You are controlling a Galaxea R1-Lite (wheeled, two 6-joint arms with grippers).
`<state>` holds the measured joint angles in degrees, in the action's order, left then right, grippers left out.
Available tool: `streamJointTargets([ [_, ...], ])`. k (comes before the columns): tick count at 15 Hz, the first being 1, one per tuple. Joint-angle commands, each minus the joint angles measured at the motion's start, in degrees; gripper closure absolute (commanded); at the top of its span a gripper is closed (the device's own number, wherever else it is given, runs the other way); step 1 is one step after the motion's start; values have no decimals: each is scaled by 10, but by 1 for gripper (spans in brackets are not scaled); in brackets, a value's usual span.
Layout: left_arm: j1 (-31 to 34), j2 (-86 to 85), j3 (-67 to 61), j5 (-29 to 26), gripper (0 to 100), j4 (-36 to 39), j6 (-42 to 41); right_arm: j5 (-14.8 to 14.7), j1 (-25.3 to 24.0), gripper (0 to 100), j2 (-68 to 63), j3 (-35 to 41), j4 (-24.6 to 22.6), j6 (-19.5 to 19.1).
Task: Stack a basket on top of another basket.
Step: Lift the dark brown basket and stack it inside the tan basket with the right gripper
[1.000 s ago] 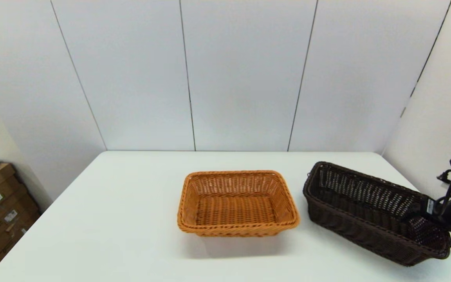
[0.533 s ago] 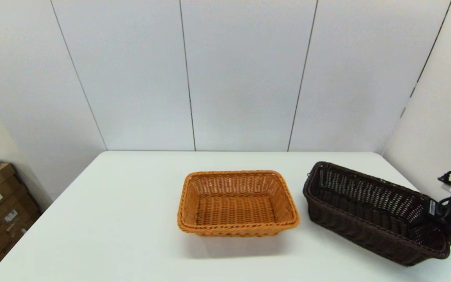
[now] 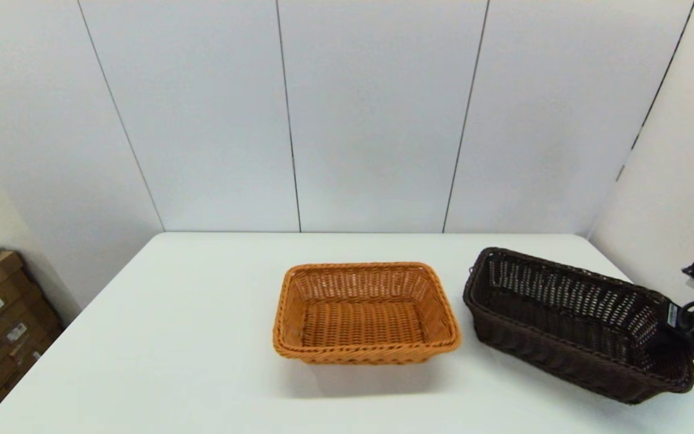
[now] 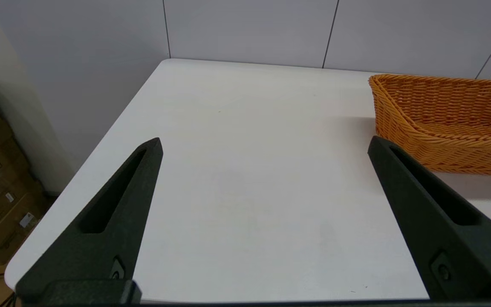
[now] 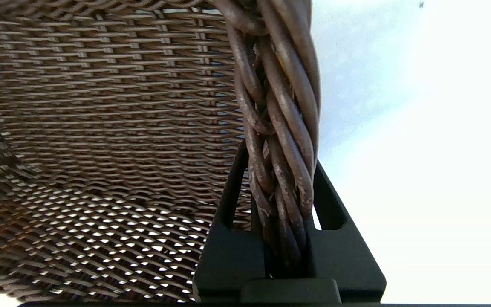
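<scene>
Item: dark brown rectangular woven wicker basket (image 3: 570, 328), just right of the orange-tan rectangular woven wicker basket (image 3: 365, 313) on the white table (image 3: 172, 337).

Right pincer (image 5: 279, 200): we find it clamped on the braided rim.

Left pincer (image 4: 262, 187): parked, spread wide.

Step, we judge: lift; next, carry leftward, square up, lower.

I count two baskets on my table (image 3: 202, 337): one dark brown basket (image 3: 564, 337) and one orange-tan basket (image 3: 365, 313). Two grippers: the left gripper (image 4: 264, 145) and the right gripper (image 5: 277, 170), each with two fingers.
</scene>
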<state>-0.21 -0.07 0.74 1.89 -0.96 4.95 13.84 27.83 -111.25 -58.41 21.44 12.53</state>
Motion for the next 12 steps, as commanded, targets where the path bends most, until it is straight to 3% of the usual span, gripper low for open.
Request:
streamJointTargets([
  [1, -1, 1, 0, 0, 0, 0, 1, 20, 33, 100, 67, -76, 95, -4],
  [5, 0, 1, 0, 0, 0, 0, 1, 70, 63, 100, 136, -195, 264, -50],
  [8, 0, 1, 0, 0, 0, 0, 1, 117, 64, 100, 186, -253, 349, -65],
  [10, 0, 1, 0, 0, 0, 0, 1, 159, 50, 100, 206, -290, 411, -80],
  [12, 0, 1, 0, 0, 0, 0, 1, 173, 8, 100, 219, -325, 453, -79],
])
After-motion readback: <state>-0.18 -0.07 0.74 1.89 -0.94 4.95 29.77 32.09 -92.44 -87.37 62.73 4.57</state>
